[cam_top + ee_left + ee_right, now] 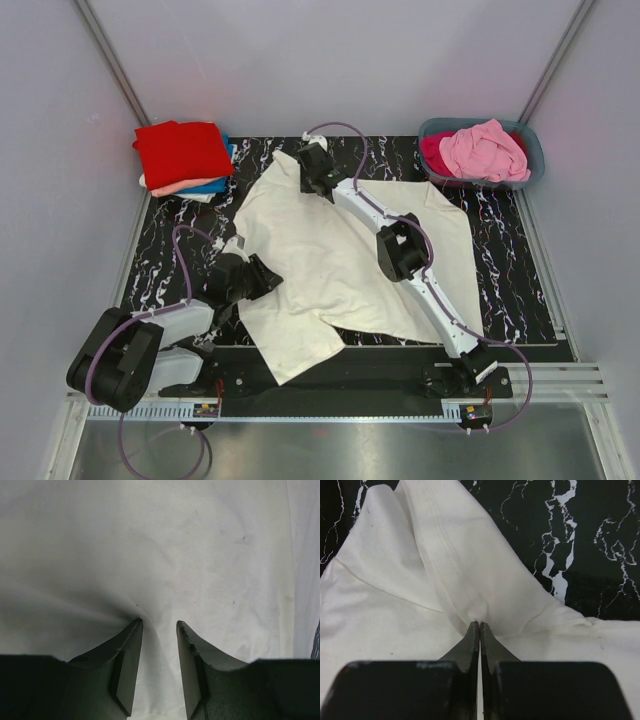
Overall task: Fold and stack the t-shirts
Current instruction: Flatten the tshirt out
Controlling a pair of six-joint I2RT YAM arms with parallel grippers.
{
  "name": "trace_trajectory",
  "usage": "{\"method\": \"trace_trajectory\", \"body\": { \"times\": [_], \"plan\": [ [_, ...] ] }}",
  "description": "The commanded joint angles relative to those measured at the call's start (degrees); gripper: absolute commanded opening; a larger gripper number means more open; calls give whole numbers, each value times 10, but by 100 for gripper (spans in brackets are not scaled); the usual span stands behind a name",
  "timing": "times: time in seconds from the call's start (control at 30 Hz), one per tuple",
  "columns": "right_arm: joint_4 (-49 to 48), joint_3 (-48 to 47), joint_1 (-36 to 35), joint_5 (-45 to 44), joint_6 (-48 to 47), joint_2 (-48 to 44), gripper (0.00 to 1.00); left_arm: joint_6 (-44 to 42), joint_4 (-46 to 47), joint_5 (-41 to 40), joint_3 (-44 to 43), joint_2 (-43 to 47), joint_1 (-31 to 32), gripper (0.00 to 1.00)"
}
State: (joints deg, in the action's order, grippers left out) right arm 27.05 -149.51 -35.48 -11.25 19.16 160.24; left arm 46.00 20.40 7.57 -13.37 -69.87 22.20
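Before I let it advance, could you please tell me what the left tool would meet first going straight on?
The cream shirt: the left tool points straight into its cloth, which puckers at one fingertip, so it probably touches. Nothing else shows in between.

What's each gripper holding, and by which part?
The right gripper pinches the cream t-shirt by its stitched hem. The left gripper, jaws apart on the cloth, holds nothing visibly.
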Motion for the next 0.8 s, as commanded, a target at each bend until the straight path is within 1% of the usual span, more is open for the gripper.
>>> {"method": "trace_trajectory", "body": {
  "times": [0.0,0.13,0.17,0.37,0.4,0.43,0.47,0.5,0.53,0.67,0.73,0.77],
  "plan": [
    [-56,-8,20,-65,-35,-49,0,-8,8,-7,3,-11,-1,40],
    [-101,-32,56,-62,-40,-32,0,-8,11,-6,2,-18,-1,40],
    [-112,-36,73,-56,-36,-29,0,-8,13,-6,1,-19,-1,40],
    [-189,-45,122,-34,6,-12,1,-9,14,-7,-3,-25,-1,40],
    [-193,-57,135,-23,13,1,6,-9,14,-8,-3,-26,-1,40],
    [-195,-63,139,-19,25,8,44,-9,15,-10,-3,-26,-1,40],
    [-194,-68,145,-16,30,14,66,-10,16,-11,-4,-28,0,40],
    [-194,-67,149,-8,35,17,81,-11,17,-11,-5,-33,-1,40],
    [-197,-63,152,-4,39,16,99,-11,17,-11,-7,-35,-1,40],
    [-208,-29,154,14,18,-20,100,-13,14,-12,-10,-39,-1,39],
    [-205,-3,154,19,8,-63,100,-11,14,-15,-6,-35,-1,39],
    [-200,9,154,21,4,-103,100,-11,12,-18,-7,-33,0,39]
  ]
}}
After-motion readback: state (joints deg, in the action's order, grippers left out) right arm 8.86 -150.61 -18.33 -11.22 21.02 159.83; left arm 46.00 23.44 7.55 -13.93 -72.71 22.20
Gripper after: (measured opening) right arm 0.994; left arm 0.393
